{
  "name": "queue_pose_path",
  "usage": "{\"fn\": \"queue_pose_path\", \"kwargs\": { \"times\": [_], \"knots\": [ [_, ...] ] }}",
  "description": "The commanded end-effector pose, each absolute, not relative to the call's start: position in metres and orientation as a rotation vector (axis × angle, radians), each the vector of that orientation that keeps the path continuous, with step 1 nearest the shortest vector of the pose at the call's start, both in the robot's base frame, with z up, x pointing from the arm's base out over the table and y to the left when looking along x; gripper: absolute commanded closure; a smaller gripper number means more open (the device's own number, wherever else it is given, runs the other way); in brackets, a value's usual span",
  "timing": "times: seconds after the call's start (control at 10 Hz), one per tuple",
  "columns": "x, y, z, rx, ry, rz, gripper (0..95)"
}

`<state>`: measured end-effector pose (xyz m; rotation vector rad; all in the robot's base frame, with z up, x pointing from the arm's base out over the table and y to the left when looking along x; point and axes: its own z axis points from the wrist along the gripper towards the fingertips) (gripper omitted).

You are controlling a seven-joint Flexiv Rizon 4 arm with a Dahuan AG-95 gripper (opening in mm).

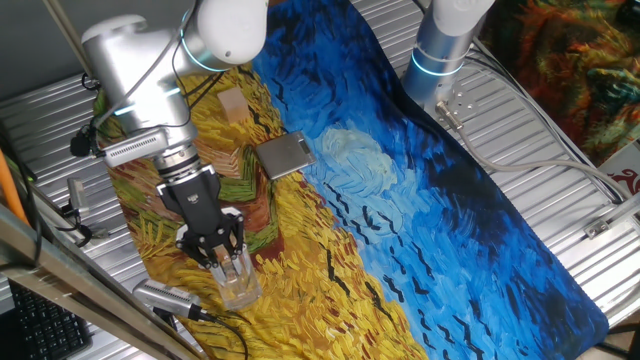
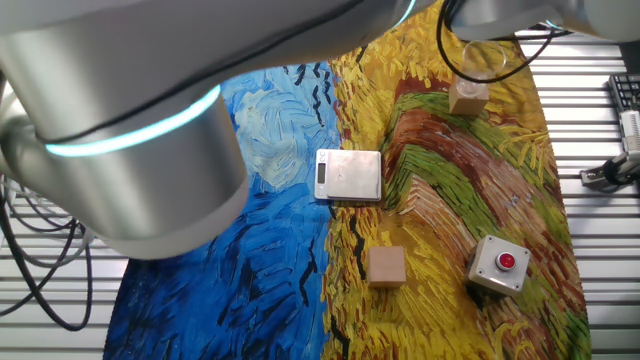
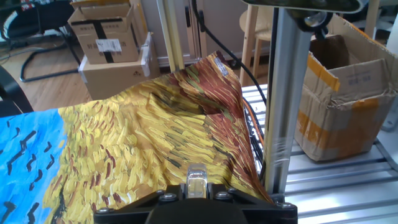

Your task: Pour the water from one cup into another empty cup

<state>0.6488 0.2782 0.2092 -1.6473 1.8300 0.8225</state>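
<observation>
Here, the painted cloth (image 1: pixel 420 230) covers most of the table, and the arm (image 1: pixel 150 90) reaches down over its yellow part. The landmark is the flat silver scale (image 1: pixel 283 155) in the middle of the cloth. In one fixed view the gripper (image 1: pixel 217 255) hangs on the near side of the scale, with its fingers pointing down and toward the near edge of the cloth. The clear tumbler (image 1: pixel 239 286) stands upright just below and in front of the fingertips, a little farther from the scale than the gripper is. In the other fixed view only its rim (image 2: pixel 486 56) shows. The fingers are nearly closed, but it cannot be told whether they already touch the tumbler's rim or hold anything; the hand view shows only cloth and the room, no cup. The small peach block (image 1: pixel 232 105) stands upright on the opposite side of the scale, well apart from the tumbler (image 2: pixel 386 266). The water cannot be made out through the clear walls. As a judgement, the coming move turns on this line: the tumbler lies directly ahead of the fingers, so a short advance should bring them around it, and the later carry must go to the other cup.
</observation>
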Motion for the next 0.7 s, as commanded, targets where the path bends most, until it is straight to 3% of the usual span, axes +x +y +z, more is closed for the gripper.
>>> {"fn": "queue_pose_path", "kwargs": {
  "times": [0.1, 0.7],
  "knots": [
    [0.6486, 0.2778, 0.21, -1.643, 1.828, 0.826, 95.0],
    [0.6509, 0.2721, 0.2111, -1.642, 1.821, 0.843, 95.0]
  ]
}}
